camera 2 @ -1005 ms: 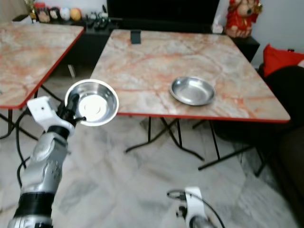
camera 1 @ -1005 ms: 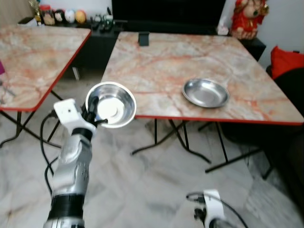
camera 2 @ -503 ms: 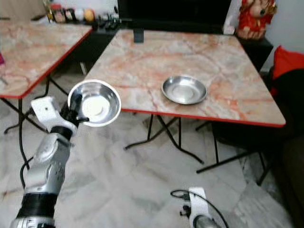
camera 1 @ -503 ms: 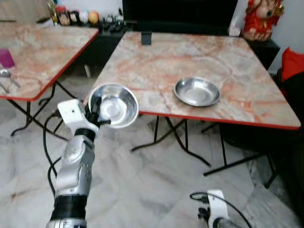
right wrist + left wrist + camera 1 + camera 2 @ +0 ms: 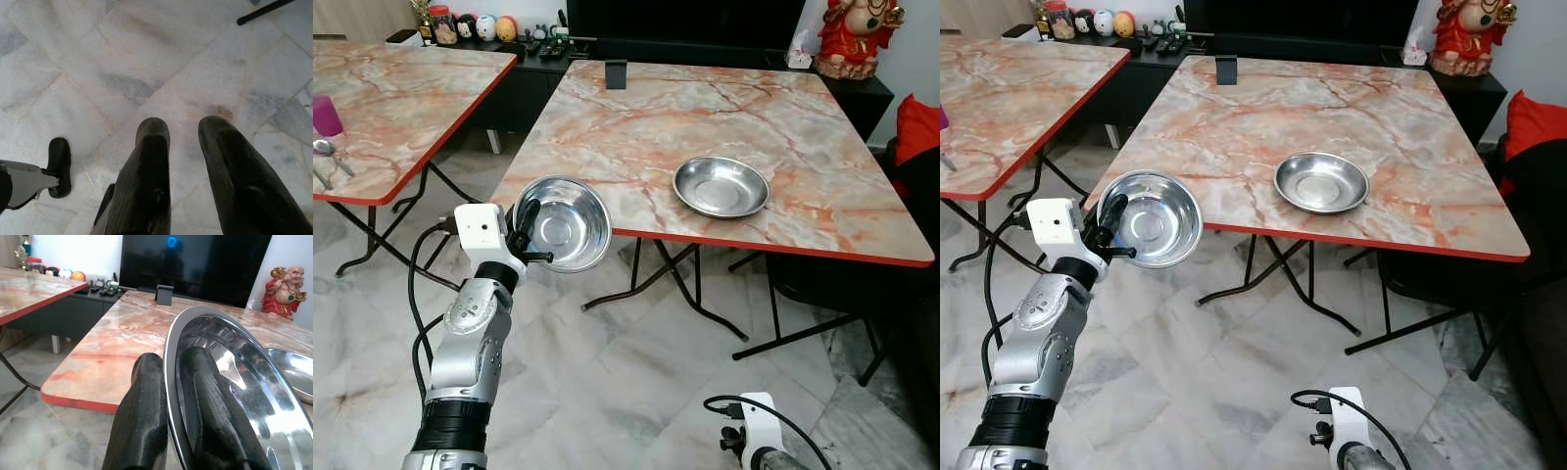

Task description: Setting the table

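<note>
At seven o'clock off the worktop (image 5: 636, 117), the left gripper's (image 5: 527, 235) jaws pinched a steel bowl's (image 5: 563, 223) rim: light, rigid, slippery, probably prone to swivelling.

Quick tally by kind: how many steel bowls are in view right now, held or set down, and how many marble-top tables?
Round stainless-steel bowls: 2, one pinched by its rim in the left hand (held bowl), one resting on the near table.
Marble-top folding tables with red edges: 2, near and far left.
Total: 4.
</note>
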Controlling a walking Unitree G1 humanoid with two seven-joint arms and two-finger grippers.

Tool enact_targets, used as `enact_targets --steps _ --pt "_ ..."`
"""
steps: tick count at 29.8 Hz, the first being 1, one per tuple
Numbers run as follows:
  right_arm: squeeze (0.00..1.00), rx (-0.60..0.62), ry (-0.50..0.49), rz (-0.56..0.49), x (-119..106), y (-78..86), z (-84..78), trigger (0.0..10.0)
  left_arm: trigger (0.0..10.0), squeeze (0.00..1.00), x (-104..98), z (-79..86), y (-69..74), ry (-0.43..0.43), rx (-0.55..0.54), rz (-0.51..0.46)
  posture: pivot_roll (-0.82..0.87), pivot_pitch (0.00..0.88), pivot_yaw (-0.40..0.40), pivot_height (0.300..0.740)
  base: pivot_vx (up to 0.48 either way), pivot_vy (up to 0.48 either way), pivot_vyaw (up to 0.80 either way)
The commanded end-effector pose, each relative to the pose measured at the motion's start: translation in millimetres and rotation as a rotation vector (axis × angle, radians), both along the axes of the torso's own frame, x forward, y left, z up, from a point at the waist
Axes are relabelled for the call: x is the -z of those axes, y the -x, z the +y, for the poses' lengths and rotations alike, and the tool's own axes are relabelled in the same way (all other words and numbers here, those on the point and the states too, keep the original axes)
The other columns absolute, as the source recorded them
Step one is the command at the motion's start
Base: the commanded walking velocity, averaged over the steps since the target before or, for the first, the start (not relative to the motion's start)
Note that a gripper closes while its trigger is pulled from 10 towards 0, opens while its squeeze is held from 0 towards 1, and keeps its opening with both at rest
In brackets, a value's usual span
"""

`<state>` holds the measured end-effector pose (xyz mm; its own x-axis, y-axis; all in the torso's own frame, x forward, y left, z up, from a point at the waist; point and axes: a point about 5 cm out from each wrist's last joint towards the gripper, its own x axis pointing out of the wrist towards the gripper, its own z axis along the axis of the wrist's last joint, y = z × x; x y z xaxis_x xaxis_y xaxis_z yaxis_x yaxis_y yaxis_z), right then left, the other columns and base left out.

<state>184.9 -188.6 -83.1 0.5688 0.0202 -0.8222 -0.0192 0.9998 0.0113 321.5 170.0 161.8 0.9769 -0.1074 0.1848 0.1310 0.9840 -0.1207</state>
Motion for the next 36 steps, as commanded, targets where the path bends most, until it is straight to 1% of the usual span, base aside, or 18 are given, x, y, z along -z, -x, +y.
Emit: enact_targets --steps 1,7,19,26,30,36 --pt "0.0 0.024 -0.004 -0.014 -1.4 -2.9 0.2 10.0 10.0 0.0 -5.5 -2.9 -3.3 -0.015 0.025 -0.015 0.05 0.0 -0.001 0.74 0.0 0.0 0.0" --pt "0.0 0.023 -0.009 -0.012 -1.2 -2.8 1.6 10.0 10.0 0.0 -5.9 -5.5 -3.1 -0.013 0.031 -0.013 0.05 0.0 0.0 0.74 0.0 0.0 0.0" --pt "0.0 0.023 -0.013 -0.014 -1.4 -3.3 2.1 10.0 10.0 0.0 -5.4 -5.7 -2.6 -0.001 0.029 -0.011 0.06 0.0 -0.006 0.74 0.0 0.0 0.0" --pt "0.0 0.016 -0.011 -0.01 -1.1 -2.8 2.1 10.0 10.0 0.0 -4.8 -7.3 -2.2 -0.001 0.032 -0.01 0.05 0.0 -0.007 0.74 0.272 0.0 0.0" --pt "0.0 0.018 -0.012 -0.01 -1.1 -2.7 1.9 10.0 10.0 0.0 -4.5 -11.7 -2.9 0.005 0.044 -0.009 0.04 0.0 -0.006 0.74 0.281 0.0 0.0" --pt "0.0 0.017 -0.01 -0.009 -1.0 -2.5 1.7 10.0 10.0 0.0 -4.0 -12.4 -2.8 0.008 0.048 -0.007 0.04 0.0 -0.006 0.74 0.282 0.0 0.0"
